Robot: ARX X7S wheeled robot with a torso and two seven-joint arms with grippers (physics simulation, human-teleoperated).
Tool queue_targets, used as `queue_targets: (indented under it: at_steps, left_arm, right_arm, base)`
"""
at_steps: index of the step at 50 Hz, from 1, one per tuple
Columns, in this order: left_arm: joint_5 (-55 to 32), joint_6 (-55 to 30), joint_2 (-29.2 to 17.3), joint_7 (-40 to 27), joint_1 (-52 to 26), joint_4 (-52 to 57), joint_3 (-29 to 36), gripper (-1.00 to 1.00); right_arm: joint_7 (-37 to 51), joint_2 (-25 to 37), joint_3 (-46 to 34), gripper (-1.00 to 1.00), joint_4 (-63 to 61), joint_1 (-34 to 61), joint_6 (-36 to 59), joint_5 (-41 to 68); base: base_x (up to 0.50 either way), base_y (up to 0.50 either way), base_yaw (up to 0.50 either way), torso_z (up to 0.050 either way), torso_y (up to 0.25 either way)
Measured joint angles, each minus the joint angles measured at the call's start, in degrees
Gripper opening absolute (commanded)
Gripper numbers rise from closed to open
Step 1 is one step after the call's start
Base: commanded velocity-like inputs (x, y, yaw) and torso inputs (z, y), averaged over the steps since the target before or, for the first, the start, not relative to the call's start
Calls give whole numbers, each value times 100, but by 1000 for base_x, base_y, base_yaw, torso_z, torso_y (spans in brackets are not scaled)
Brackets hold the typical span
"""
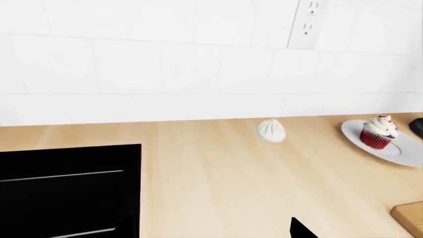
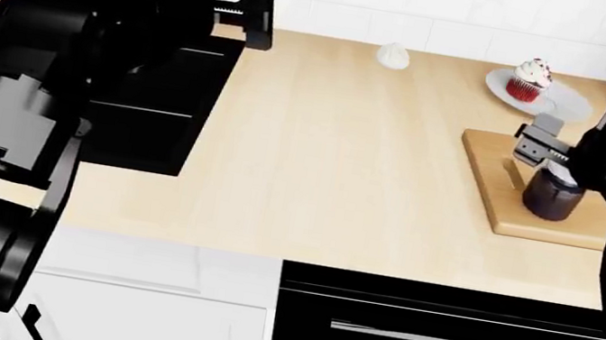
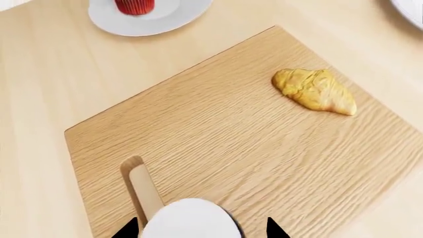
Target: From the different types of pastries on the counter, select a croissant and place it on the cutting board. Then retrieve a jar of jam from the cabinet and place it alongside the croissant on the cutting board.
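From the left wrist view I see a broad bare stretch of desk (image 1: 218, 173) running to the tiled wall; the bun (image 1: 272, 130) sits near the wall, the cupcake (image 1: 379, 132) on its plate (image 1: 357, 136) beside it, and a corner of the board (image 1: 409, 218) at the frame's edge. I cannot tell how the left jaws stand.

In the head view, my left arm (image 2: 170, 12) is raised over the dark sink (image 2: 146, 122), well apart from the board. The right gripper (image 2: 555, 178) holds the jar (image 2: 551, 196) upright over the board's handle end.

The right wrist view shows the croissant (image 3: 314, 90) lying on the board, well apart from the jar lid between the jaws, with open wood between.
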Motion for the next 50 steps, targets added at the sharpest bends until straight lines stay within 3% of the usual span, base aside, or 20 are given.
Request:
queue_targets:
  at_steps: [31, 50]
  left_arm:
    - [-69, -23, -31, -12, -17, 48, -12, 100]
    - [-270, -437, -312, -263, 172, 961, -97, 100]
  right_arm:
    - [-165, -6, -227, 100, 0, 193, -323, -36]
    - [-1628, -41, -1128, 100, -5, 931, -985, -111]
  base:
    - [0, 0, 0, 0, 0]
    - [0, 0, 0, 0, 0]
